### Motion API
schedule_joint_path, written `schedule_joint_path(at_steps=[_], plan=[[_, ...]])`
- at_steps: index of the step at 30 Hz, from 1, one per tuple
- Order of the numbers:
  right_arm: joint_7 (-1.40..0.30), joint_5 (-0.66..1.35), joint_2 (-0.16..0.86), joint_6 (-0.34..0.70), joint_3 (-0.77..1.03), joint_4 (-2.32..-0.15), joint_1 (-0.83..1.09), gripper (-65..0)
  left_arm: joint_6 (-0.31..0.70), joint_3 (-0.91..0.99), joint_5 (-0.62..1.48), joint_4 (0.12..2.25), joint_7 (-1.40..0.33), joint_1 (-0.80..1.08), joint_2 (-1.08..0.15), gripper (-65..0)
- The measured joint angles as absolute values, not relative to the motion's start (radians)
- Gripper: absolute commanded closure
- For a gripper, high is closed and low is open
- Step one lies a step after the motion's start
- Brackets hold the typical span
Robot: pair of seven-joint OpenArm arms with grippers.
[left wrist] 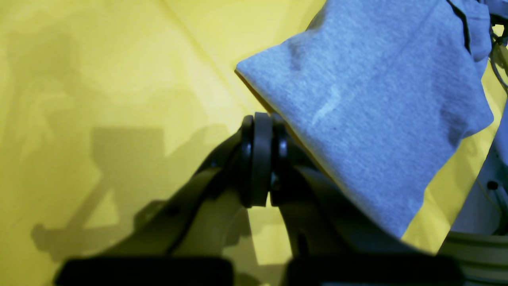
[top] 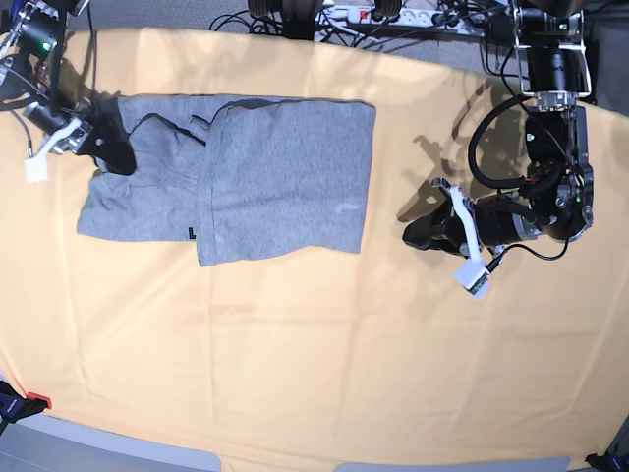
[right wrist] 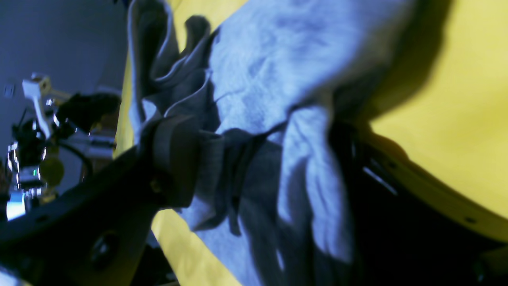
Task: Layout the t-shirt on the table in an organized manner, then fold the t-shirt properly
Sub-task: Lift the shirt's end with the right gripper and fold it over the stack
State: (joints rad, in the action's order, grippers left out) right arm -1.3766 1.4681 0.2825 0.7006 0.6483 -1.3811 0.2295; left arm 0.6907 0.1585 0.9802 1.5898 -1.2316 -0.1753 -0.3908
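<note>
"Grey cloth fills the right end effector point(right wrist: 254, 159), its jaws set wide around a bunched sleeve edge of the t-shirt point(top: 280, 177). How far along?"

"Partly, I'd say. The left end effector point(top: 413, 236) is pressed together, holding nothing, well apart from the shirt. One side looks folded over; the shirt lies on the surface point(top: 295, 374), far end still rumpled."

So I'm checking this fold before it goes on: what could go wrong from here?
1. The right tool stands wide at the bunched left end of the t-shirt, cloth draped over one finger; pulling away might drag the fold loose.
2. That end is crumpled, so later folds may come out uneven.
3. The left tool is shut and off the shirt, so nothing pins the right edge.
</note>
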Motion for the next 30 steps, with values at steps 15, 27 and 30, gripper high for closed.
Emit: schedule_joint_path(at_steps=[15, 27, 30], plan=[[-1.412, 1.428, 0.332, 0.696, 0.603, -1.435, 0.168, 0.0, 0.691, 0.159, 0.980, 1.590, -1.232, -0.175, -0.391, 0.0], [-1.424, 1.429, 0.365, 0.693, 0.913, -1.767, 0.199, 0.0, 0.691, 0.159, 0.980, 1.590, -1.231, -0.175, -0.391, 0.0], [-1.424, 1.441, 0.363, 0.693, 0.939, -1.877, 0.232, 0.0, 0.691, 0.159, 0.980, 1.590, -1.232, -0.175, -0.391, 0.0]])
